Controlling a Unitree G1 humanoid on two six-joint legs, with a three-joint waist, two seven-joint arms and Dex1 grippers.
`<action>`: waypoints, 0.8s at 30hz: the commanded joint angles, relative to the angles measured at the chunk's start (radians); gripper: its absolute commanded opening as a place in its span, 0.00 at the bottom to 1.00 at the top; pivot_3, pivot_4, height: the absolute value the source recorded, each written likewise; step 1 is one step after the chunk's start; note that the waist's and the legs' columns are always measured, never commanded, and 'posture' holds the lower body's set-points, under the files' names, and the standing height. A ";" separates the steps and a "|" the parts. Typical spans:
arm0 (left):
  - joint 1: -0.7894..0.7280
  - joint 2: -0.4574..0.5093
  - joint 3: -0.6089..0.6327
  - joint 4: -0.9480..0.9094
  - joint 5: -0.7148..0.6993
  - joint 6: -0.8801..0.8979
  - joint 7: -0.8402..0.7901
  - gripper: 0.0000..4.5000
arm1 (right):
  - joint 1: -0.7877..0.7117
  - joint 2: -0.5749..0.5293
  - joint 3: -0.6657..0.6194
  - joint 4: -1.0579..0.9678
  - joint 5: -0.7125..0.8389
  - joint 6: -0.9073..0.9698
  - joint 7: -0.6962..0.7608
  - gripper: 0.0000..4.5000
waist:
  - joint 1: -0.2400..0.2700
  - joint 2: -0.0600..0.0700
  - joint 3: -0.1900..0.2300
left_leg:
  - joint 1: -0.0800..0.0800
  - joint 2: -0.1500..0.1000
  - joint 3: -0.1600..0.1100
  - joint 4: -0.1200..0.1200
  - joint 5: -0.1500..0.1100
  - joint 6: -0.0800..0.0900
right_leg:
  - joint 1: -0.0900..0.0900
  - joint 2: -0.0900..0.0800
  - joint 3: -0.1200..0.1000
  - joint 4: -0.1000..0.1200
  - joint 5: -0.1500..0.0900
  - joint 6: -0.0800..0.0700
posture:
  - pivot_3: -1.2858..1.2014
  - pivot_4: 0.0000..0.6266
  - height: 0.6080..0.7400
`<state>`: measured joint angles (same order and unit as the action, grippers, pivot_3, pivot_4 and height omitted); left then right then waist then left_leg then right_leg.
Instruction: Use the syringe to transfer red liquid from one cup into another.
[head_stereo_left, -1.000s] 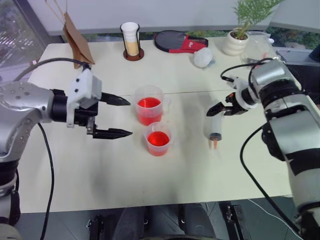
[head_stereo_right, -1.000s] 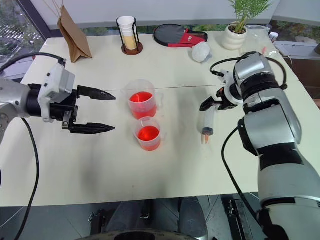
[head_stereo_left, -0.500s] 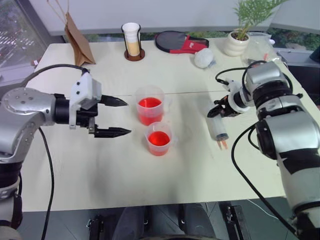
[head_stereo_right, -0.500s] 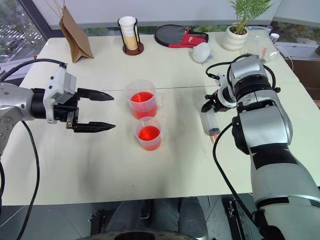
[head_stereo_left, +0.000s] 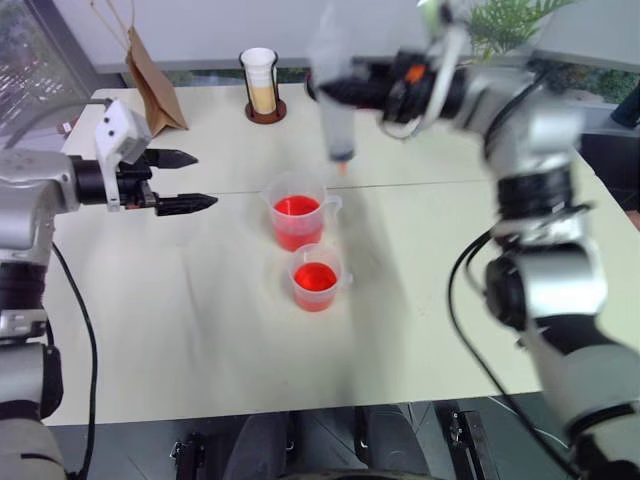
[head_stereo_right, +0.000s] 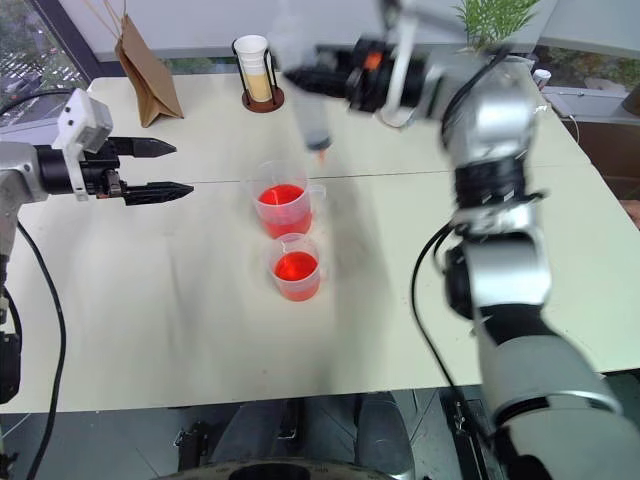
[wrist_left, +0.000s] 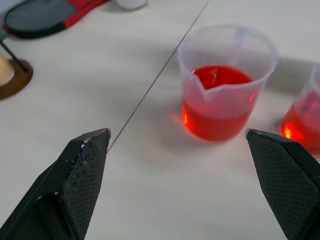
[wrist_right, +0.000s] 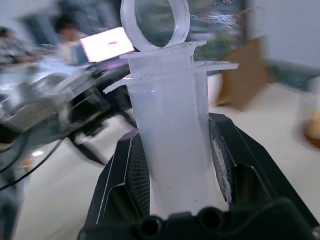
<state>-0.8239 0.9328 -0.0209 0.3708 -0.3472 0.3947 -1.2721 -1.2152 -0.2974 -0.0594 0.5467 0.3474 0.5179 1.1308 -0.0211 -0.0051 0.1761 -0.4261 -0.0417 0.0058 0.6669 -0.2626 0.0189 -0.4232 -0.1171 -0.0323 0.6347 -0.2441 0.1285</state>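
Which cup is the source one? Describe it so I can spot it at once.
On the cream table, two clear cups of red liquid stand together near the middle seam. The source is the larger cup, farther from the robot, below the raised syringe; its neighbour, the smaller cup, is shorter.

you won't find any lettering, label or number to read here; the brown paper bag at the desk's far left corner may carry print, but none can be made out.
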 joint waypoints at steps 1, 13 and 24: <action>-0.063 0.007 0.006 0.022 0.029 -0.029 -0.023 1.00 | 0.009 0.063 -0.027 -0.025 0.025 -0.154 -0.039 0.30 | 0.002 0.001 0.001 | -0.001 0.000 0.000 0.000 0.000 0.000 | -0.001 0.000 0.000 0.001 0.000 0.000 | 0.52 0.24 1.00; -0.240 -0.070 0.062 0.040 -0.007 0.019 -0.006 1.00 | 0.054 0.145 0.044 0.155 -0.058 -0.432 -0.066 0.30 | -0.009 0.000 0.001 | -0.001 -0.001 -0.005 0.000 0.002 -0.003 | -0.003 0.000 0.000 0.007 0.000 0.000 | 0.52 0.24 1.00; -0.396 -0.266 0.078 0.232 0.011 -0.102 0.059 1.00 | 0.097 0.179 0.048 0.154 -0.054 -0.452 -0.086 0.30 | -0.030 0.000 0.001 | 0.000 -0.002 -0.007 -0.001 0.002 -0.004 | -0.004 0.000 0.000 0.011 0.000 0.000 | 0.52 0.24 1.00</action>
<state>-1.1786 0.6612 0.0511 0.5886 -0.3508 0.3408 -1.2168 -1.1039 -0.1319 -0.0048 0.7485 0.2788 0.0802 1.0478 -0.0515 -0.0047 0.1771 -0.4256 -0.0439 -0.0012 0.6660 -0.2604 0.0150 -0.4273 -0.1175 -0.0323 0.6455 -0.2440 0.1285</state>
